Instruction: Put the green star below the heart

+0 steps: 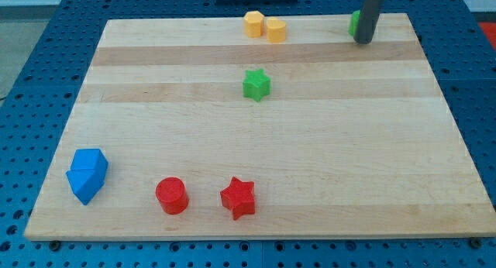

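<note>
The green star (256, 84) lies on the wooden board (248, 144), above its middle. Two yellow blocks sit touching at the view's top: the left one (253, 24) looks like a hexagon, and the right one (276, 29) looks like the heart. The green star is below them with a clear gap. My tip (362, 41) rests at the view's top right, far to the right of the star. It stands against a green block (353, 22) that the rod partly hides.
Something blue (87, 175) of unclear shape lies at the view's bottom left. A red cylinder (171, 195) and a red star (238, 197) lie near the bottom edge. Blue perforated table surrounds the board.
</note>
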Controlling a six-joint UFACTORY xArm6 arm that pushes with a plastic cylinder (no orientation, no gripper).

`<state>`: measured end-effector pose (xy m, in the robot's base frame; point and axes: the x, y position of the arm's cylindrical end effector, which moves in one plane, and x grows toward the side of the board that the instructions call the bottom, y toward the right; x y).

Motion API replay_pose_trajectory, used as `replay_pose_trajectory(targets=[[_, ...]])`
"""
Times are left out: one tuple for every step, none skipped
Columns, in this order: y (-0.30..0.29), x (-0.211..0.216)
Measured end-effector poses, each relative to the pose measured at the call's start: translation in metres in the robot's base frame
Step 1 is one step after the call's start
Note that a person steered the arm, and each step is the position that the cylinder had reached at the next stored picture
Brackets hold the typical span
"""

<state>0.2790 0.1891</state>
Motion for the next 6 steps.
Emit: replay_pose_trajectory(targets=[[-0.060, 0.093], [-0.174, 0.171], [-0.235, 0.150], [-0.177, 0.128], [-0.175, 0.087], [-0.178, 0.112]])
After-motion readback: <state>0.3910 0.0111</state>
